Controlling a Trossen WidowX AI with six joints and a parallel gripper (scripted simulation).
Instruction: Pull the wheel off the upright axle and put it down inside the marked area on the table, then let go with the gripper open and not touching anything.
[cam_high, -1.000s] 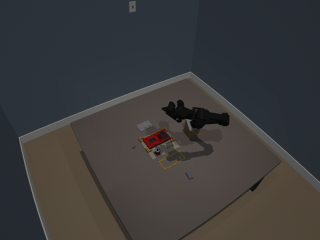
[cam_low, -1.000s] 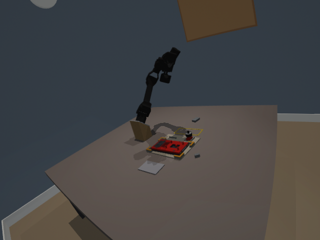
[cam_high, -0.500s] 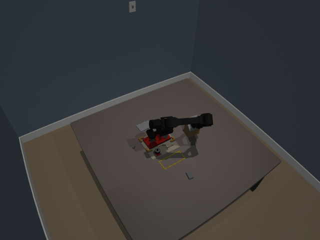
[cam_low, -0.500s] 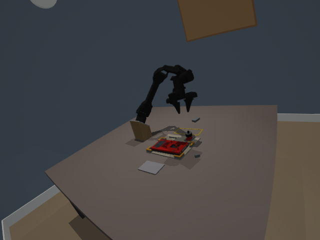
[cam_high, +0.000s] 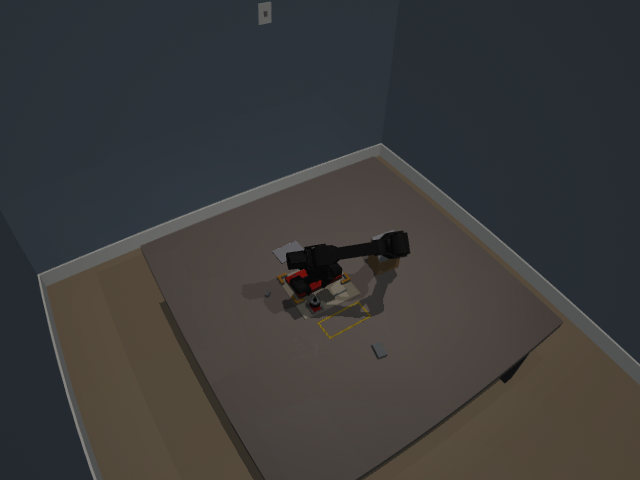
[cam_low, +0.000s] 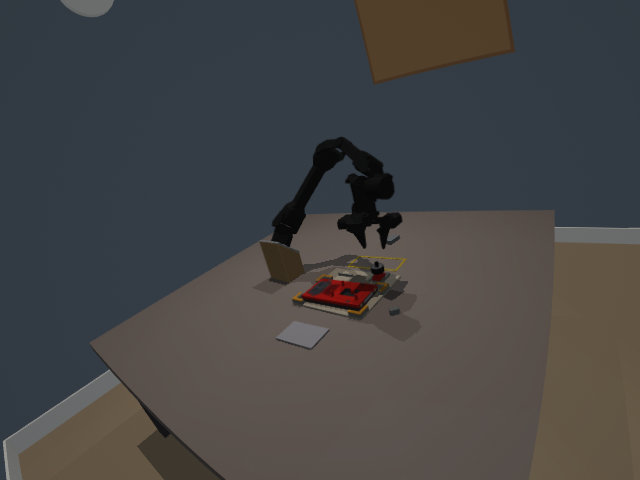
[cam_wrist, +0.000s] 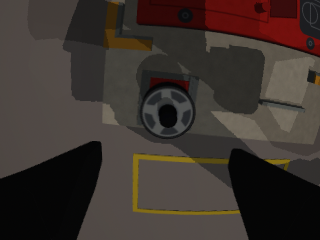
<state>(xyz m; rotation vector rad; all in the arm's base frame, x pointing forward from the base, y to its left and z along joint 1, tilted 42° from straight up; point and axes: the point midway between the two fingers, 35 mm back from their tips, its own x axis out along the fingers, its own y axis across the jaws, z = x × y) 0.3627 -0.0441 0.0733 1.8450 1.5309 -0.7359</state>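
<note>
From the top view, the arm reaches out from its base over the red board (cam_high: 309, 281), and the wheel (cam_high: 314, 301) sits on its axle at the near edge of the pale plate, just beside the yellow-outlined marked area (cam_high: 343, 320) on the table (cam_high: 439, 310); the gripper itself is hard to pick out here under the dark forearm, so this view shows only that wheel and target lie close together, with the target on the side away from the red board. In the exterior view the gripper (cam_low: 373, 238) hangs well above the table with its two fingers pointing down and spread apart, nothing between them, and the wheel (cam_low: 377, 267) stands below it, still seated on its upright axle; the wheel looks to lie almost straight under the fingertips. The wrist view settles the relation best: the wheel (cam_wrist: 167, 114) is seen face-on, its hub hole toward the camera, so the axle's long axis runs roughly along the gripper's line of approach; the wheel sits ahead of the two dark fingers and about on the midline between them, while the marked area (cam_wrist: 143, 183) lies between wheel and fingers. By my judgement the coming move is a descent with a small shift toward the wheel, so that the spread fingers straddle its rim, then a straight pull up along the axle.
</note>
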